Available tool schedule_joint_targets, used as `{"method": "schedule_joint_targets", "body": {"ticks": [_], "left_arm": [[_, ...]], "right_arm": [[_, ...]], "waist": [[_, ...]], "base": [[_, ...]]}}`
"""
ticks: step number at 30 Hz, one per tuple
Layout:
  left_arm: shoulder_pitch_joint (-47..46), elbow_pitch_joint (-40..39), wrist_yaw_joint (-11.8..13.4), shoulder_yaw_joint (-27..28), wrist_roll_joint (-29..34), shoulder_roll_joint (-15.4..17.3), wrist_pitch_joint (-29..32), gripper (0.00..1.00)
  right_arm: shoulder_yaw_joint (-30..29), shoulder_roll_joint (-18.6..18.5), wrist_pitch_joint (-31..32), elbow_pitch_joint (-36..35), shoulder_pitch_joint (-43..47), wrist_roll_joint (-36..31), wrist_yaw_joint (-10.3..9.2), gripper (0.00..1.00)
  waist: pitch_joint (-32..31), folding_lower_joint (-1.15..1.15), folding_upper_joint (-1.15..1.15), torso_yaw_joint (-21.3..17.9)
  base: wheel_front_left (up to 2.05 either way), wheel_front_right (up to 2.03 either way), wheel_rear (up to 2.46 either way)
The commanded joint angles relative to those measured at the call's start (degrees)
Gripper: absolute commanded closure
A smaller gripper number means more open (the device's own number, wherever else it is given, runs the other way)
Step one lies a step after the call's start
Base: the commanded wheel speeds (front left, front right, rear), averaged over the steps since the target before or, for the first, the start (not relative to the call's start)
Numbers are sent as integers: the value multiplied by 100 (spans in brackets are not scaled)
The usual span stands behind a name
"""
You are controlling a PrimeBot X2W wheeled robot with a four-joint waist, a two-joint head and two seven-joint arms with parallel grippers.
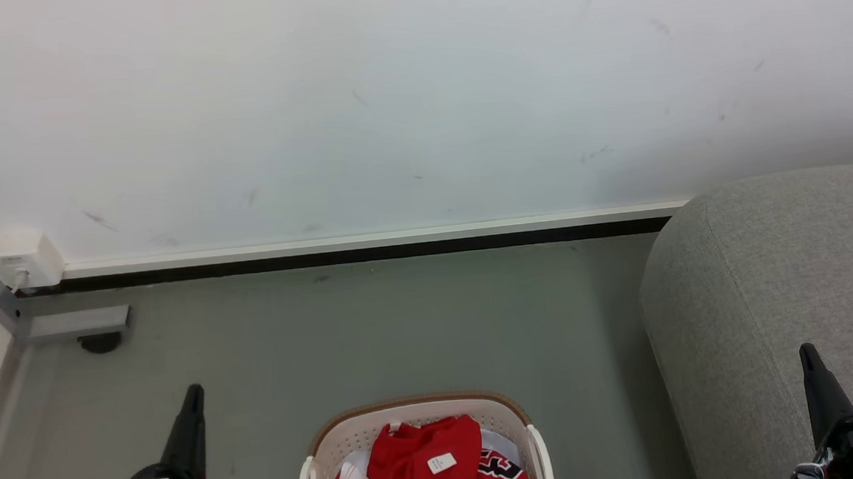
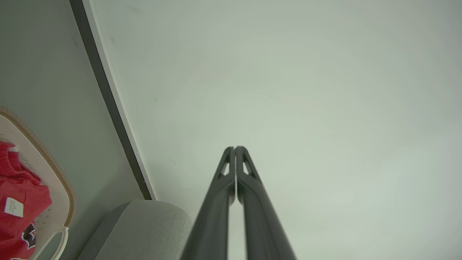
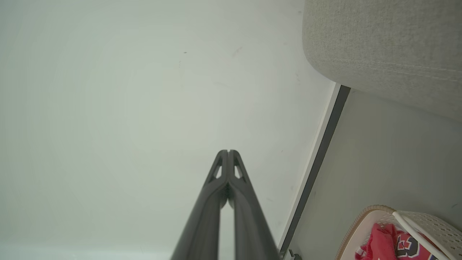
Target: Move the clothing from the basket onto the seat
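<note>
From the head camera, the cream basket (image 1: 422, 405) sits at the bottom middle on the grey-green floor (image 1: 373, 331); the red jerseys (image 1: 418, 462) lie heaped inside it, a small white tag (image 1: 441, 463) uppermost; the grey seat (image 1: 770, 285) takes the right side, its rounded corner apart from the basket with a band of bare floor between. The left gripper (image 2: 235, 148) and the right gripper (image 3: 228, 151) rise at that view's lower corners, one on each side of the basket, touching nothing; the right one stands in front of the seat. The wrist cameras settle what the head camera leaves vague (there each gripper reads as a single dark spike): both pairs of fingertips are pressed together on nothing, aimed at the white wall (image 1: 387, 86). Open floor runs from the basket's far rim to the dark skirting (image 1: 368, 254); a white socket box (image 1: 24, 260) sits at the wall's left end.
</note>
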Motion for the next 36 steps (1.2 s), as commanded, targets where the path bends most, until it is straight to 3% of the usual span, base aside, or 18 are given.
{"method": "schedule_joint_targets", "body": {"ticks": [1,16,17,25,36], "left_arm": [[-48,-16,-30,9,-80,38,16,100],[-48,-16,-30,9,-80,39,16,100],[0,0,0,0,1,0,-1,0],[95,80,15,-154,91,-25,-171,0],[96,31,9,-375,710,-16,-471,0]], "right_arm": [[-17,-36,12,-19,-75,10,-13,100],[-17,-36,12,-20,-75,10,-13,100],[0,0,-1,0,0,0,0,0],[61,41,-171,69,135,-236,-1,0],[179,26,-471,-135,229,-1526,-2,0]], "waist": [[0,0,0,0],[0,0,0,0],[0,0,0,0],[1,0,0,12],[-7,0,0,56]], "base": [[0,0,0],[0,0,0],[0,0,0],[0,0,0],[0,0,0]]}}
